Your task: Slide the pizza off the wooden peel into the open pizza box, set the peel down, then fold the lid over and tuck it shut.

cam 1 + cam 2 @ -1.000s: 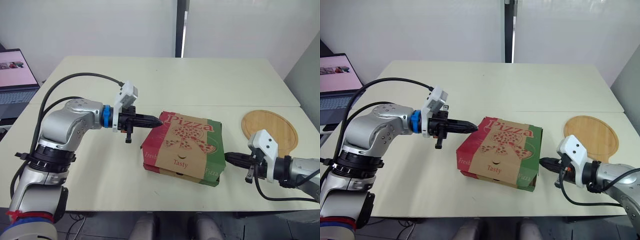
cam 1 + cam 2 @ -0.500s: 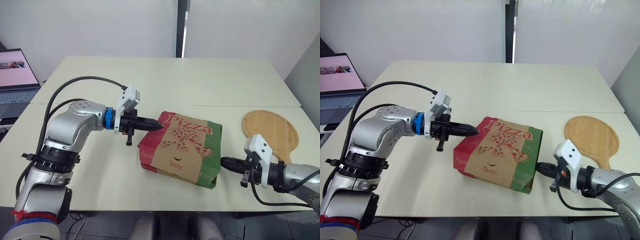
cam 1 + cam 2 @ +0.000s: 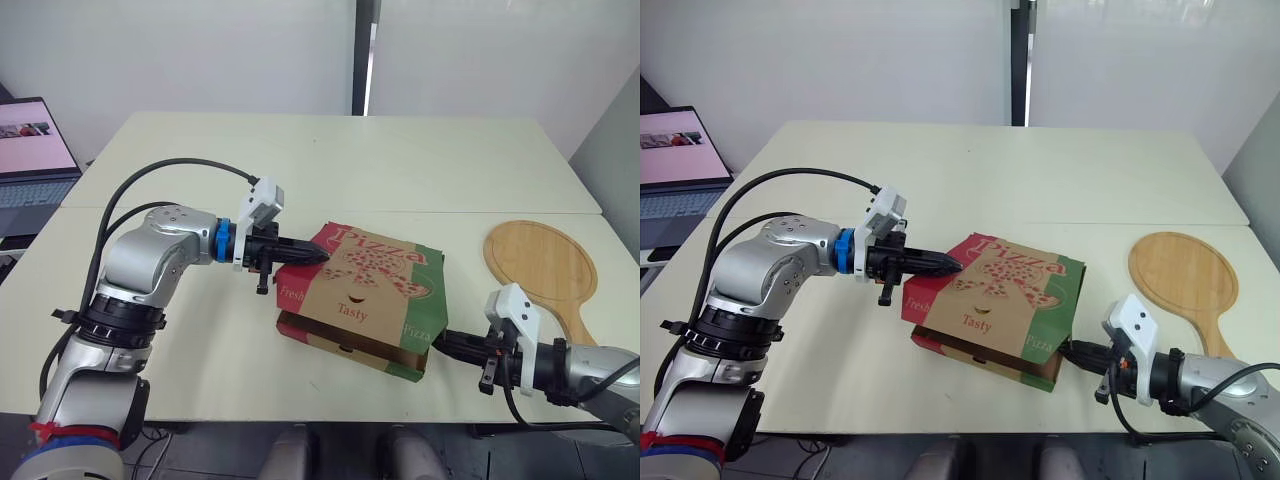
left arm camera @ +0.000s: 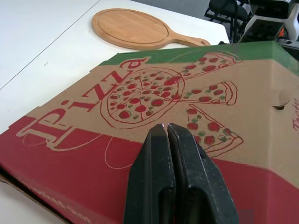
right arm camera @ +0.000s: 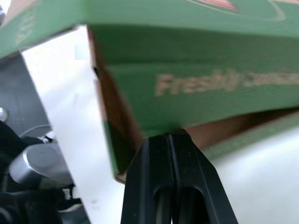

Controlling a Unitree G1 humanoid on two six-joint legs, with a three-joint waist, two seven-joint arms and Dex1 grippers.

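A pale cream desk (image 3: 330, 150), crossed by a thin seam, stands before a plain white wall (image 3: 200, 50) split by a dark vertical strip (image 3: 366, 50). An open laptop (image 3: 35, 150) with a lit screen sits beyond the desk's left edge.

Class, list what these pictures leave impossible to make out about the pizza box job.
- Pizza: all views; the pizza box lid covers the inside.
- Whether the lid is tucked: right wrist view; the box side is blurred, and the right end effector sits over the seam.
- Laptop: eye views; cut off by the left edge.
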